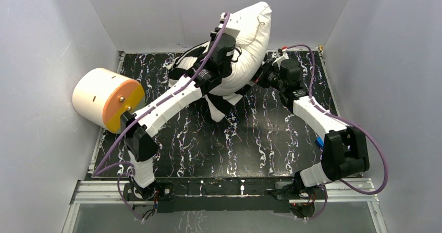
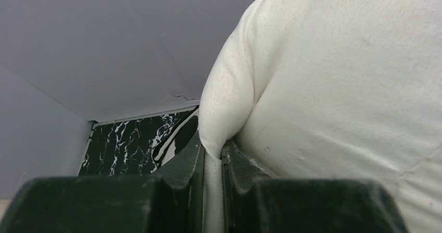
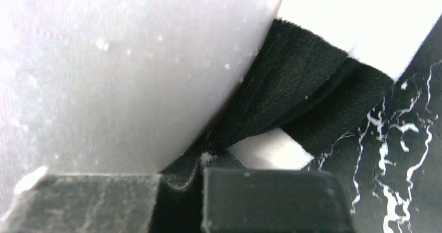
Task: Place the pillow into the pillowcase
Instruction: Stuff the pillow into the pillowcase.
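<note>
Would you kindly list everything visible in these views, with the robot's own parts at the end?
pillow: one, white, raised over the far middle of the table
pillowcase: one, black and white striped, crumpled on the tabletop under the pillow
cylinder: one, cream with an orange face, at the table's left edge by the wall
tabletop: one, black with white veins, beneath everything
walls: three, grey, on the left, far and right sides
cables: two, purple, one along each arm
left gripper: one, black, shut on a fold of the pillow
right gripper: one, black, at the pillow's right side, shut on the pillowcase's black fabric
</note>
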